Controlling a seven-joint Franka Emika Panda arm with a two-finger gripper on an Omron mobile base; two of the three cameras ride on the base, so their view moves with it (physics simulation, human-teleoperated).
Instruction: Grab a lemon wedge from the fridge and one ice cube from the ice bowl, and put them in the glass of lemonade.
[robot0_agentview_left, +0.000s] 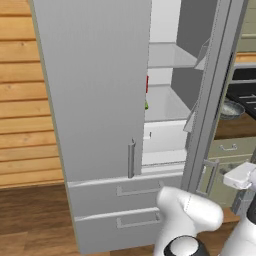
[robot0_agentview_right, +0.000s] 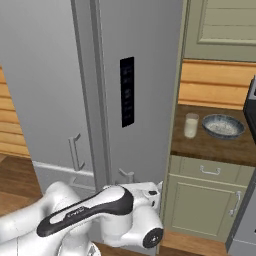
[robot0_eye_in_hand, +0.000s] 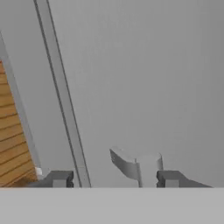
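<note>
Pincer (robot0_eye_in_hand: 113, 178) open at fridge (robot0_agentview_left: 95, 90) handle (robot0_eye_in_hand: 138, 165); glass of lemonade (robot0_agentview_right: 191, 125) rightward

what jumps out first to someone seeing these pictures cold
The tall grey two-door fridge dominates, its right door swung open on white shelves with a small red and green item at the edge. In the right base view, a clear tumbler of pale lemonade stands beside a wide grey-blue ice bowl on the dark wooden counter. The hand view shows the gripper open around a grey handle.
</note>
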